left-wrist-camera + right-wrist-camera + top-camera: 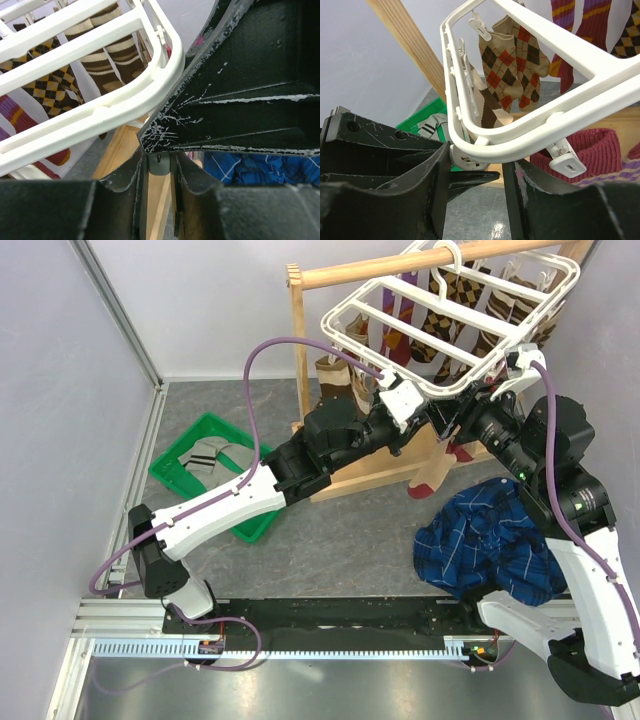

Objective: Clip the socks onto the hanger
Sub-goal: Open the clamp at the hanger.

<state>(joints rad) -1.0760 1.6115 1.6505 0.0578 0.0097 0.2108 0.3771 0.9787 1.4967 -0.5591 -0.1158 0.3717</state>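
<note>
Overhead, white hanger (100, 111); below, grey mottled tabletop (350, 540), pale walls (60, 360), green bin (180, 445).

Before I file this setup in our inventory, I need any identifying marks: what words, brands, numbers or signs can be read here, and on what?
None: no word, brand, number or sign is readable in any view.
White plastic grid hanger: plain, no marking.
Green plastic bin: no label shows.
Blue plaid cloth: pattern only.
</note>
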